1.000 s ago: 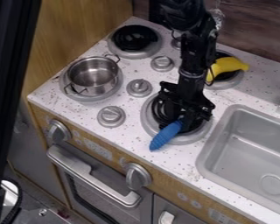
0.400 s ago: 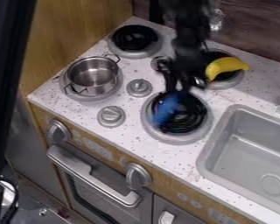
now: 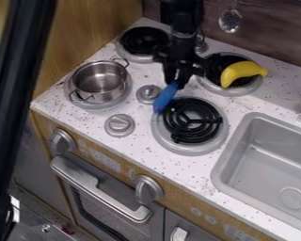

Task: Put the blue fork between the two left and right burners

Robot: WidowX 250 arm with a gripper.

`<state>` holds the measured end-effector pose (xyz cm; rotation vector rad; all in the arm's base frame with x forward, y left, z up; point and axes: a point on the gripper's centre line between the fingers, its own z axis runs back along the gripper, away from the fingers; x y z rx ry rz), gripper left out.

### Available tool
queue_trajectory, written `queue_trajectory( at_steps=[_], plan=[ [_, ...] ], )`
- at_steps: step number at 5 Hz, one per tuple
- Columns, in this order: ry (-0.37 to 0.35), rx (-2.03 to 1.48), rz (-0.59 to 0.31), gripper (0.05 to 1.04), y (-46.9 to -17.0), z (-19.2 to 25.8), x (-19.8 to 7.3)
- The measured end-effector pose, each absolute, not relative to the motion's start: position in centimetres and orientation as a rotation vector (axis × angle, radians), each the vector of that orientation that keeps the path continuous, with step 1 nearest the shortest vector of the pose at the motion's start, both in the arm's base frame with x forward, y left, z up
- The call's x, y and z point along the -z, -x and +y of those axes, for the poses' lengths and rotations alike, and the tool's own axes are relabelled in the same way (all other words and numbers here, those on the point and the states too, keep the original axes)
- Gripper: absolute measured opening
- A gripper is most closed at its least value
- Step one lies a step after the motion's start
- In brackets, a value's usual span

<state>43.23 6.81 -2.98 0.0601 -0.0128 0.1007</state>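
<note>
Camera view: the tool (image 3: 178, 84) hangs above the desk (image 3: 178, 165), pinching the blue fork.
Blue fork (image 3: 165, 98): tilted, its upper end in the tool toward 1 o'clock, its lower end toward 7; other directions are taken from it.
Near knob (image 3: 148, 94): at 9 o'clock, just beside the fork, the closest obstacle.
Bare burner (image 3: 192, 121): at 5 o'clock, its black coil uncovered; its rim lies very near the fork's lower end.
Metal pot (image 3: 100, 81): on the burner at 10 o'clock, a handle on either side.
Yellow banana (image 3: 242, 71): at 2 o'clock, lying across another burner (image 3: 219, 86).
Far burner (image 3: 145, 41): between 11 and 12, partly behind the arm.
Front knob (image 3: 120, 125): at 8 o'clock.
Sink (image 3: 221, 175): at 4 o'clock, well apart.
Slotted spoon (image 3: 230, 21): hanging at 1 o'clock.
</note>
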Motion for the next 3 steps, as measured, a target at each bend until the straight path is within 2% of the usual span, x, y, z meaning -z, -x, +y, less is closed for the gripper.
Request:
queue_trajectory(
  at_steps=[1,2,3],
  plan=[
    [-0.049,-0.111,-0.02,0.294,-45.34,7.98,3.79],
    [-0.049,-0.116,-0.026,0.294,-45.96,8.5,3.65],
    [-0.056,-0.104,0.0,0.333,-45.28,8.47,4.25]
  ],
)
